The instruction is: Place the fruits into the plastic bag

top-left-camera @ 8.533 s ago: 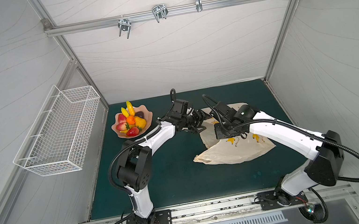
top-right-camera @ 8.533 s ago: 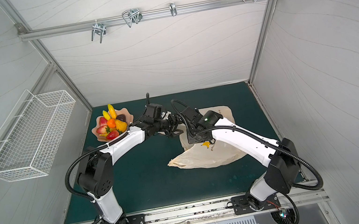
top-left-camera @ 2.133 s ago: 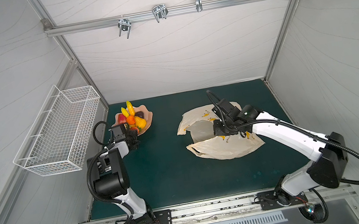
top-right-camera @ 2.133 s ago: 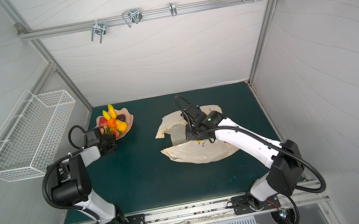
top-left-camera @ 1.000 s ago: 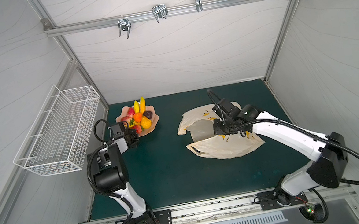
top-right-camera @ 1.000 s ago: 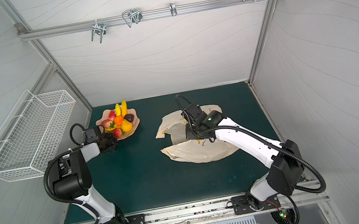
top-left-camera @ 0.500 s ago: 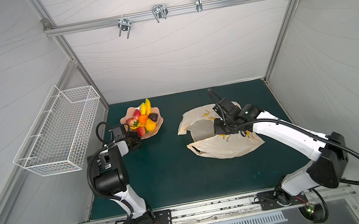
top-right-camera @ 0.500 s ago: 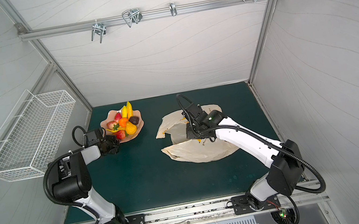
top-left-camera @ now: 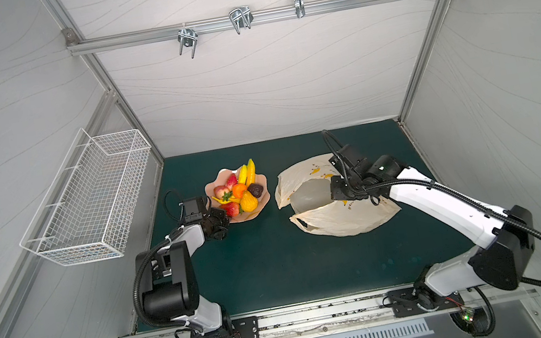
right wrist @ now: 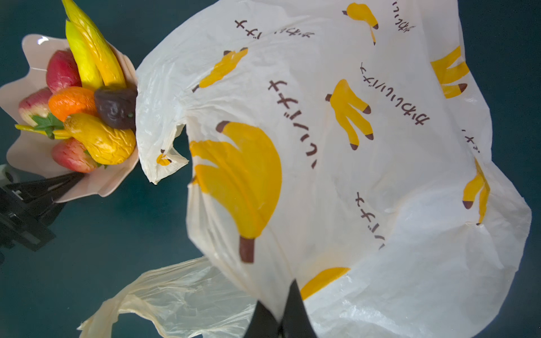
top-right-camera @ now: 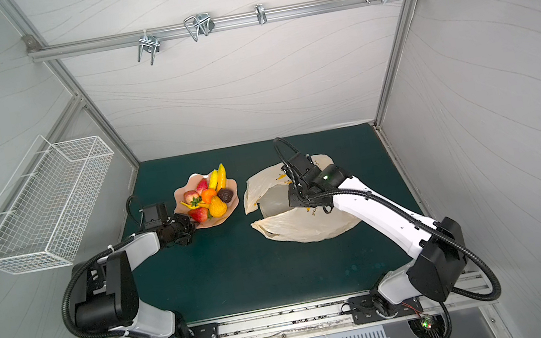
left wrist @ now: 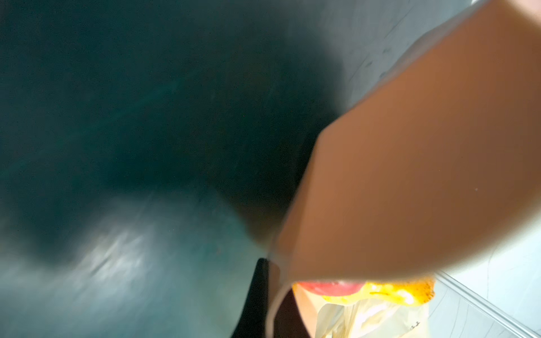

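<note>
Thin cream plastic, crinkled and printed with yellow banana bunches and dark lettering, makes up the plastic bag (top-left-camera: pixel 345 224), which lies on the green mat (top-left-camera: pixel 259 265) right of centre in both top views. The right gripper (right wrist: pixel 280 320) is pressed together on the bag's upper layer and holds it up, so the mouth (top-left-camera: pixel 307 197) gapes toward the left of the frame, apparently to give the load a way in. One handle loop (right wrist: pixel 164 292) trails flat on the mat. Left of centre, the left gripper (top-left-camera: pixel 221 222) is clamped on the near rim of the peach-pink dish (right wrist: pixel 29 152). The left wrist view shows the dish's underside with shadow on the mat below, which suggests the dish is held off the mat. Gripping the dish rather than one piece points to tipping everything in at once. All the fruits (top-left-camera: pixel 239 193) sit heaped in the dish, just beside the bag, and none is visible in the bag. They look glossy with wrinkled skins: two bananas (right wrist: pixel 96 49) jutting past the rim, a pear (right wrist: pixel 102 140), an orange (right wrist: pixel 71 101), a dark purple piece (right wrist: pixel 115 108), red strawberries (right wrist: pixel 73 155) and a pinkish apple (right wrist: pixel 32 105).
</note>
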`<state>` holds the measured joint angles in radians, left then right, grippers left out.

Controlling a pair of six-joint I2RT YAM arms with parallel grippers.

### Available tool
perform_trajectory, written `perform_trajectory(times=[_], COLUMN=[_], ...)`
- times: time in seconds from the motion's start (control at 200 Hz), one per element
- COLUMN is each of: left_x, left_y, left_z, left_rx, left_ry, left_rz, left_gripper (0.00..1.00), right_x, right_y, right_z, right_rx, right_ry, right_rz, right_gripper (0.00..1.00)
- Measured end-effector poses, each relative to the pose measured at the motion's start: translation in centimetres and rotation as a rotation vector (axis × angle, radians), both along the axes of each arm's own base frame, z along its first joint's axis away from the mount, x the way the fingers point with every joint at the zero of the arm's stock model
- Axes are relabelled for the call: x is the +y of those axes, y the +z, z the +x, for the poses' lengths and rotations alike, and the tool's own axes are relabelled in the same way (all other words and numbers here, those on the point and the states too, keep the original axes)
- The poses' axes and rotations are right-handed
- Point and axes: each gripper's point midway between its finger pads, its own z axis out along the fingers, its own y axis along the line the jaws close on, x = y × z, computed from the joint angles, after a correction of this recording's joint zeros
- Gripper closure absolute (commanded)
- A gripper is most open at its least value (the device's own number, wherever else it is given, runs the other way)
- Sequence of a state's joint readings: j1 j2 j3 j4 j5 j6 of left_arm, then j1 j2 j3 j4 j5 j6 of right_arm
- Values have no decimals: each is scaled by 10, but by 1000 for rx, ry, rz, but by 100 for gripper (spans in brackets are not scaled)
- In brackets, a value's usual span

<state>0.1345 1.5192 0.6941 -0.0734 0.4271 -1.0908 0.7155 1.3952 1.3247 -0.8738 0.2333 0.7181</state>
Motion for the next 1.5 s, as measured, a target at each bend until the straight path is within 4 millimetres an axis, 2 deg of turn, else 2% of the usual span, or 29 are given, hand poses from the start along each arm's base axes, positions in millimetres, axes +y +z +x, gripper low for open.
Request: perform_trajectory(times=[0.365,0.47,0.655,0.735,0.845,0.91,1.025,1.14,1.291,1.376,1.501], left_x=[-9,-11,-13,-14,-15,-16,-18,-20,-18,-16,-21], left_y=[2,2,8,10,9,8,12,31,74,97,128], left_z=[-55,-64,-74,-77,-83,-86,-96,-97,-86,-81,-73], left_rx=[48,51,54,55,77,91,133,149,105,77,26], left_ry=[-47,-55,-64,-74,-70,-72,-77,-106,-153,-186,-277], left_rz=[15,15,15,16,7,4,0,23,107,174,283], left_gripper=[100,86,71,52,35,30,28,27,24,18,16], right_x=[-6,-7,-7,-7,-7,-7,-7,-7,-7,-5,-4], right_y=[-3,-6,-9,-10,-10,-10,-10,-10,-9,-8,-7], right_z=[-3,-4,-5,-5,-6,-6,-6,-6,-6,-5,-5], right_rx=[12,19,29,30,31,32,33,36,38,37,38], right_ry=[-31,-31,-36,-37,-36,-35,-35,-32,-29,-21,-13], right_rz=[-12,-17,-16,-15,-15,-14,-15,-19,-22,-23,-24], right_gripper=[100,100,100,100,100,100,100,100,100,100,100])
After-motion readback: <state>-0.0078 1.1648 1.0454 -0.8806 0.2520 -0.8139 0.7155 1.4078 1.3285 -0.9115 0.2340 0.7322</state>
